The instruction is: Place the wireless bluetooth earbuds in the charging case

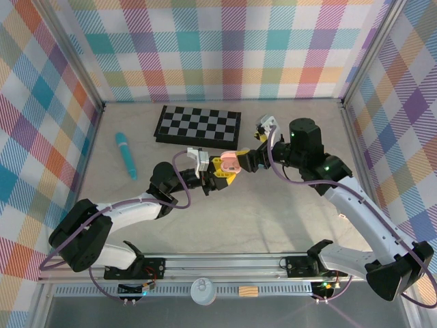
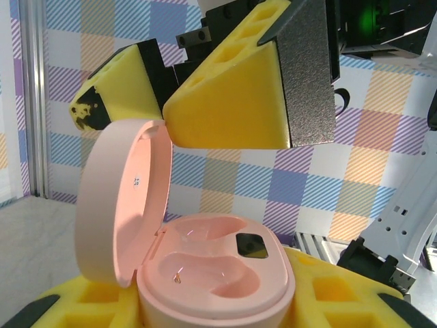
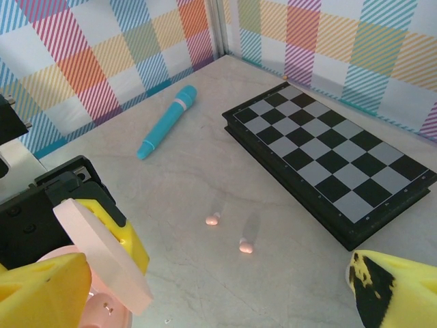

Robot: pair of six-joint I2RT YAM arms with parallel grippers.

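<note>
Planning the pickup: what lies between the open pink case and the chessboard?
Two pale pink earbuds lie on the tabletop between the case and the chessboard, apart from both; the right wrist view shows it.

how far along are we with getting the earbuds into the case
Done: the pink case is held up in the left gripper, lid open, sockets empty. In hand: the right gripper is open beside the lid, holding nothing. Left: both pink earbuds lie on the table, not yet picked up.
</note>
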